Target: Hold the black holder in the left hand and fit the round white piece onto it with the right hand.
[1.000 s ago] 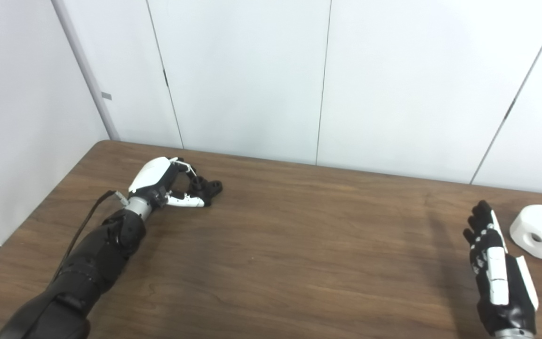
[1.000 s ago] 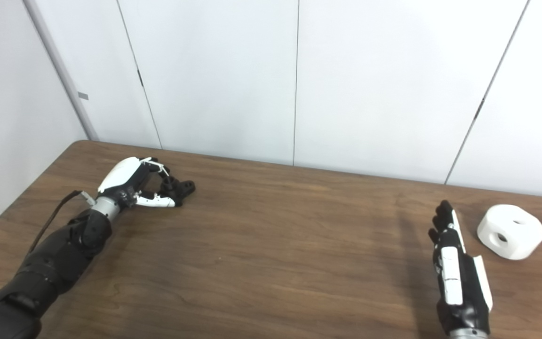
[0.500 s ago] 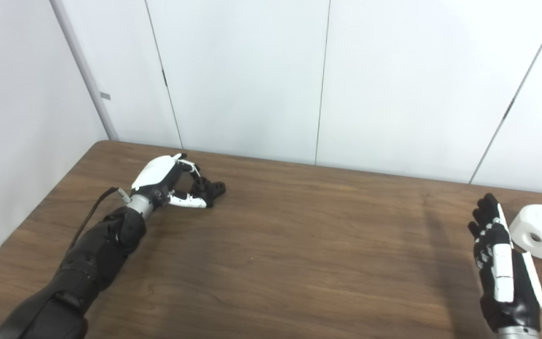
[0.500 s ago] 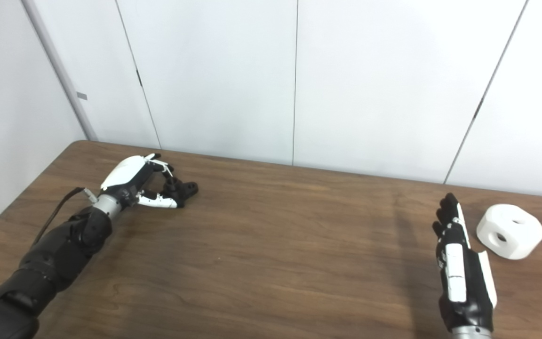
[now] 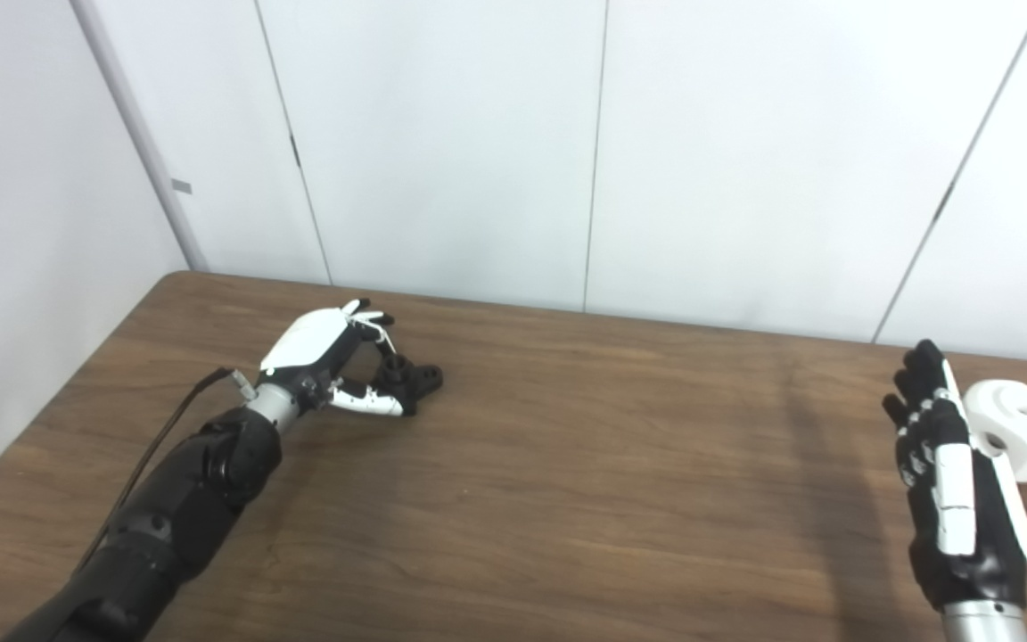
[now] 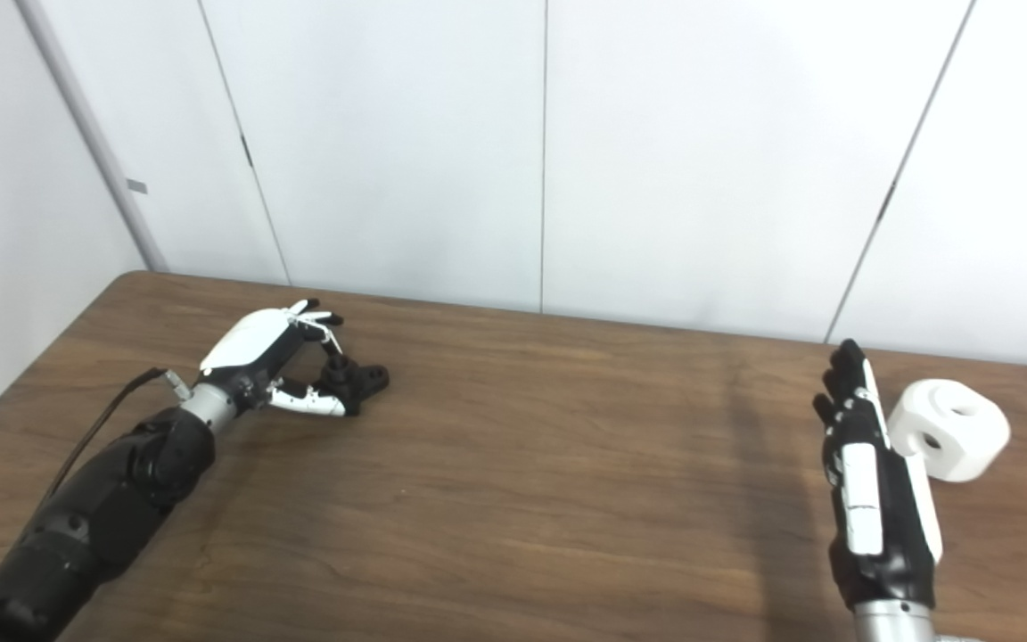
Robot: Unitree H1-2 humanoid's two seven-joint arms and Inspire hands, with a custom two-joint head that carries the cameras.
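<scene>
The black holder [image 5: 413, 380] lies on the brown table [image 5: 549, 464] at the far left. My left hand [image 5: 322, 357] holds it between thumb and finger, the other fingers stretched above its left end and the thumb low on its near side. The round white piece [image 6: 950, 428], with a hole in its side, rests on the table at the far right. My right hand [image 6: 870, 486] stands open and flat, palm away from the piece, right next to its left side. In the left eye view the hand hides part of the piece [image 5: 1026, 428]; whether they touch I cannot tell.
White wall panels [image 5: 594, 152] rise just behind the table's far edge. A black cable [image 5: 170, 419] runs along my left forearm. The table's left edge lies close to the left arm.
The camera has shifted a little. My left hand's other fingers have straightened out over the holder. My right hand has moved nearer to the white piece, now overlapping it in the left eye view.
</scene>
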